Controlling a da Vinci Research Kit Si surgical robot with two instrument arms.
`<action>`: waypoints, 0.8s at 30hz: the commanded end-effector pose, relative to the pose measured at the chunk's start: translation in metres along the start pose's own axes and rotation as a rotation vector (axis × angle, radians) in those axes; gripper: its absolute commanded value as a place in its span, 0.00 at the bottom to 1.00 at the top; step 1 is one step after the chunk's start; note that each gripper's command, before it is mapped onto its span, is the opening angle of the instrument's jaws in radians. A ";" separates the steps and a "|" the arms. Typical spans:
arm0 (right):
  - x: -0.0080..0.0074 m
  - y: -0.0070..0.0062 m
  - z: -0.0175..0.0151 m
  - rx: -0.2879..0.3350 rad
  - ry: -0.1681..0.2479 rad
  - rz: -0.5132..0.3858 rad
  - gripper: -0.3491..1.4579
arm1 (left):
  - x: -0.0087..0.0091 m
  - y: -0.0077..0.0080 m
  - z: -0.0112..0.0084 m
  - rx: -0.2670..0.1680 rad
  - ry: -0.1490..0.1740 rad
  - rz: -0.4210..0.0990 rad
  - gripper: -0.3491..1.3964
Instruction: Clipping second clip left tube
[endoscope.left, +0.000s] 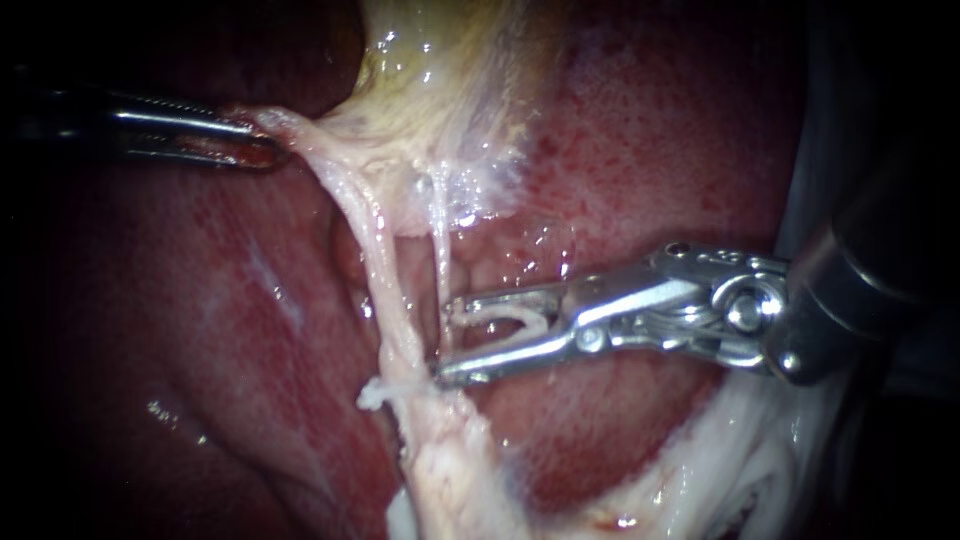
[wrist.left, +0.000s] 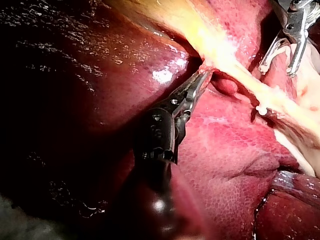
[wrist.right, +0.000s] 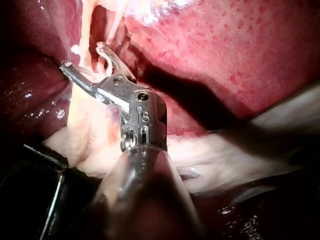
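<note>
Below the gallbladder (endoscope.left: 430, 90), the left tube (endoscope.left: 385, 285) is seen stretched as a pale band. It runs from the gallbladder's lower edge down into a mass of whitish fatty tissue (endoscope.left: 450, 470). A thinner strand (endoscope.left: 441, 250) hangs from the same edge, just beside the left tube on the side away from the left instrument (endoscope.left: 265, 150).

To the left of the gallbladder, the left instrument is clamped on a tissue fold (endoscope.left: 285, 125) at the gallbladder's margin. Its jaws lie almost together, and the fold is pinched between them from both sides. In the left wrist view the same grip is shown, with the left instrument (wrist.left: 202, 80) clamped on the tissue fold at the edge of the yellow gallbladder (wrist.left: 200, 25).

Below and to the right of the gallbladder, the right instrument (endoscope.left: 442, 340) is held with its jaws parted wide. The lower jaw's tip is close to the side of the left tube, but the tube is not enclosed. The thinner strand is seen at the mouth of the jaws; whether it lies between them or behind them cannot be told. A white curved piece (endoscope.left: 500, 313) is carried against the upper jaw. In the right wrist view the right instrument (wrist.right: 82, 56) is shown equally wide, with pale tissue at its tips.

Farther from the gallbladder than those tips, a small white nub (endoscope.left: 372, 393) projects from the left tube; it cannot be told whether it is a clip. Dark red liver (endoscope.left: 680, 150) lies behind and around the gallbladder.
</note>
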 end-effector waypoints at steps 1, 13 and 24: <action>-0.0001 0.0000 -0.0003 0.001 -0.001 -0.001 0.47 | 0.0000 0.0000 0.0000 0.000 0.000 0.000 0.00; 0.0000 -0.0012 -0.0008 0.005 -0.002 0.001 0.47 | 0.0000 0.0001 0.0000 0.000 0.000 0.000 0.00; -0.0003 0.0000 0.0023 -0.001 -0.006 -0.005 0.47 | 0.0000 0.0001 0.0000 0.000 0.000 -0.001 0.00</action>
